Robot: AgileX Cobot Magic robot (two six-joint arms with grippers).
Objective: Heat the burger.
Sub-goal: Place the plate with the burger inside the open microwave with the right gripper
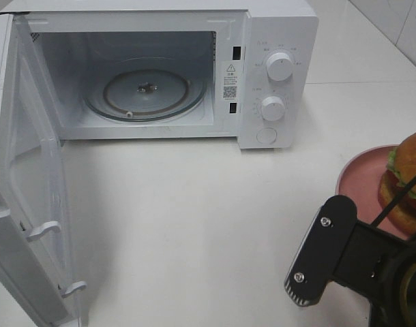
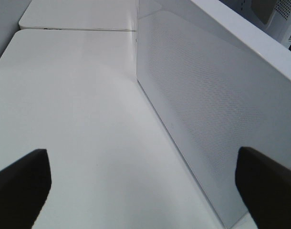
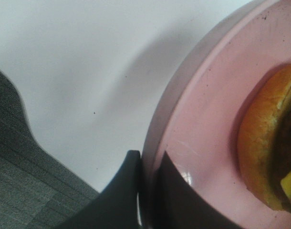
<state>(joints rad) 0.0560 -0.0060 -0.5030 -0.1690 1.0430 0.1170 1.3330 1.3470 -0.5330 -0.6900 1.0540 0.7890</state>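
The burger (image 1: 407,180) sits on a pink plate (image 1: 361,174) at the table's right edge, partly cut off by the frame. In the right wrist view my right gripper (image 3: 148,162) is shut on the rim of the plate (image 3: 207,119), one finger under it and one on top, with the burger's bun (image 3: 265,143) just beyond. Its black arm (image 1: 344,259) shows low on the right. My left gripper (image 2: 143,191) stands wide open with nothing between its fingers, beside the outer face of the microwave door (image 2: 217,105).
The white microwave (image 1: 276,41) stands at the back with its door (image 1: 31,191) swung fully open to the left. Inside lies a glass turntable (image 1: 146,92) with nothing on it. White tabletop (image 1: 194,218) stretches between oven and plate.
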